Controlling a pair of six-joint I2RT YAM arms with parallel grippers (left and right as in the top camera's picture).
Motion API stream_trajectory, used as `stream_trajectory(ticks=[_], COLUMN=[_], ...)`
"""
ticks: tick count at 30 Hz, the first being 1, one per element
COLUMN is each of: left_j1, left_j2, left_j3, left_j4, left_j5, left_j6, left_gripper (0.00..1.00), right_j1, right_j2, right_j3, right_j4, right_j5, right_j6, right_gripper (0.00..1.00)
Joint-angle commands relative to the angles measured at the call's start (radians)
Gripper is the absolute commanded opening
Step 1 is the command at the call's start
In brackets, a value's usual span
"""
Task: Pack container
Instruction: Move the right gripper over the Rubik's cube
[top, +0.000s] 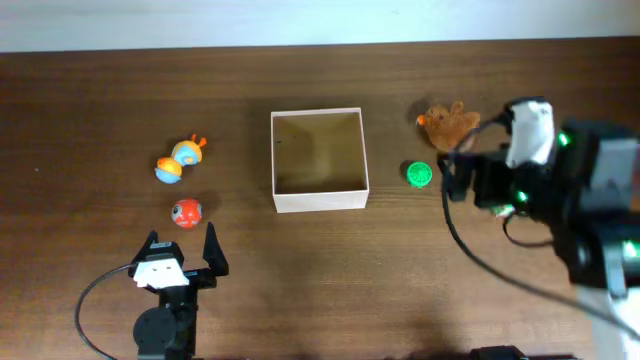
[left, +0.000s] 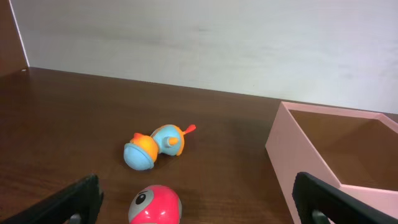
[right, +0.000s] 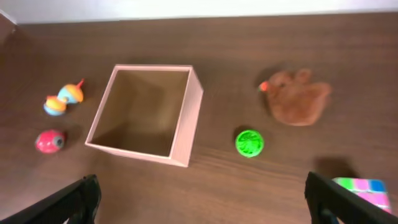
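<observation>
left gripper (top: 181, 238) jaws were wide, red ball (top: 186, 212) just ahead. right gripper (right: 202, 200) jaws wide too. container (top: 320, 200) sat mid-table, blue-orange toy (top: 180, 159) well left of it, green ball (top: 418, 173) near its right wall, brown plush (top: 449, 123) beyond that.

The left arm (top: 165, 322) sits low at the near edge with its wrist stretched forward. The left gripper (top: 182, 247) has its two dark fingers (left: 74, 200) spread wide and nothing between them. The right arm (top: 590, 210) reaches in from the right side, held high, and the right gripper (right: 202, 199) looks downward, fingers likewise far apart and empty.
</observation>
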Motion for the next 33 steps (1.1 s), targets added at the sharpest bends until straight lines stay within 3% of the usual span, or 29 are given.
stream_trajectory(ticks=[1,9,13,17,21,25,27,33], left_j1=[0.005,0.005,0.005,0.005,0.005,0.005,0.005,0.005], left_j2=[-0.01,-0.01,-0.01,-0.01,-0.01,-0.01,-0.01,-0.01], left_j3=[-0.001,-0.001,-0.001,-0.001,-0.001,-0.001,-0.001,-0.001], left_j4=[-0.005,-0.005,-0.005,-0.005,-0.005,-0.005,-0.005,-0.005], left_j5=[-0.003,-0.003,-0.003,-0.003,-0.003,-0.003,-0.003,-0.003], left_j6=[0.016,0.016,0.016,0.016,0.016,0.016,0.016,0.016], left_gripper=[0.99,0.99,0.99,0.99,0.99,0.99,0.99,0.99], right_j1=[0.006,-0.025,-0.102,-0.211,-0.286,-0.338,-0.354,-0.369], right_j2=[0.087,0.275,0.336,0.383,0.421,0.471,0.5,0.603], right_j3=[0.019,0.019,0.019,0.018,0.017,0.016,0.016,0.016], right_j4=[-0.002,0.005,-0.05,-0.127,-0.139,-0.14,-0.134,-0.123], right_j5=[-0.061,-0.036,0.112,0.182,0.181,0.176,0.163,0.153], right_j6=[0.011,0.026,0.227,0.461,0.585,0.736,0.774,0.834], right_gripper=[0.99,0.98,0.95,0.86,0.94,0.94,0.99,0.99])
